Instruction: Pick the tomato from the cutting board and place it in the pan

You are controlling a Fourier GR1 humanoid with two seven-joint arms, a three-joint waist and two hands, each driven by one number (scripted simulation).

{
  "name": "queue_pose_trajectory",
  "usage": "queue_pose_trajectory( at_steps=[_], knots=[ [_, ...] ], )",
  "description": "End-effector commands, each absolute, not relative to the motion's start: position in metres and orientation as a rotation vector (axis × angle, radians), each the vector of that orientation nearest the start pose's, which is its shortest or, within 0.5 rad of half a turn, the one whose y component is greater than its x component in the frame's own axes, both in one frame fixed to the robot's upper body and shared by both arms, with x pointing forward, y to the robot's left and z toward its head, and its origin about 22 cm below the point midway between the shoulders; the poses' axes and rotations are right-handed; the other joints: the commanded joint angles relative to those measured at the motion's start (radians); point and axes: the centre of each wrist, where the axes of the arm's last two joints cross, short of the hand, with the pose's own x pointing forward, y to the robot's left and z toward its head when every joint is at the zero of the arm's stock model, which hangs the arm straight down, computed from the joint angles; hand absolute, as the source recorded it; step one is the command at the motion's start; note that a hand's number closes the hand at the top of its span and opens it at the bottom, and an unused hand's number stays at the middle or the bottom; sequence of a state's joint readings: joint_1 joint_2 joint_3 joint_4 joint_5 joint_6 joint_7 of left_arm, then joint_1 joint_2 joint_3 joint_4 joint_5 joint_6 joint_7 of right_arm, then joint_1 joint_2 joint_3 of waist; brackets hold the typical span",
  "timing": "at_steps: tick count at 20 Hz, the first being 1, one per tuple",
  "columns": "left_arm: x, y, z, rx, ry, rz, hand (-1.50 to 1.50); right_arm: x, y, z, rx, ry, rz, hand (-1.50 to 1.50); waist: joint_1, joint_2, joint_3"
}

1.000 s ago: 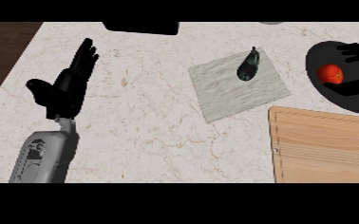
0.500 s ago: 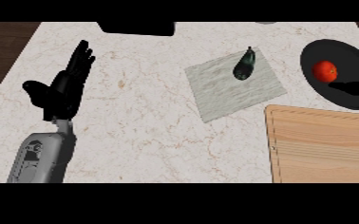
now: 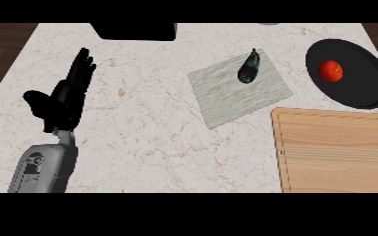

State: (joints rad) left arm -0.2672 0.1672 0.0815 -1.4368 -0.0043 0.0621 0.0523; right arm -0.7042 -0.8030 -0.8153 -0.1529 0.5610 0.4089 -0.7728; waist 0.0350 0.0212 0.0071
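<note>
Resting open at the counter's left, with the tomato already in the pan.

Fingers straight and pointing up, thumb spread, the black left hand (image 3: 63, 97) on its grey forearm (image 3: 43, 169) holds nothing and sits idle, well apart from everything else. Right of it a grey marbled square mat (image 3: 229, 100) carries a dark elongated vegetable (image 3: 249, 70). Beyond, the round red tomato (image 3: 331, 71) lies inside the black round pan (image 3: 354, 92), just above the pale wooden cutting board (image 3: 328, 150); placement looks done. No right hand shows.
</note>
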Motion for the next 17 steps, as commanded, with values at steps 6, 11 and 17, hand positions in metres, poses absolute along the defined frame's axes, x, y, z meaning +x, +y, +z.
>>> queue_pose_trajectory(
  at_steps=[6,11,17],
  knots=[
    [0.298,0.264,0.043,0.215,-1.626,-0.047,0.00,0.228,-0.587,0.075,-0.233,-1.796,0.147,-1.50,-0.031,-0.015,-0.002],
    [0.298,0.270,0.046,0.208,-1.616,-0.022,0.00,0.204,-0.599,0.075,-0.206,-1.777,0.150,-1.50,-0.040,-0.019,-0.002],
    [0.295,0.270,0.055,0.203,-1.632,-0.040,0.00,0.194,-0.611,0.097,-0.281,-1.741,0.233,-1.50,-0.034,-0.022,-0.004]
  ],
)
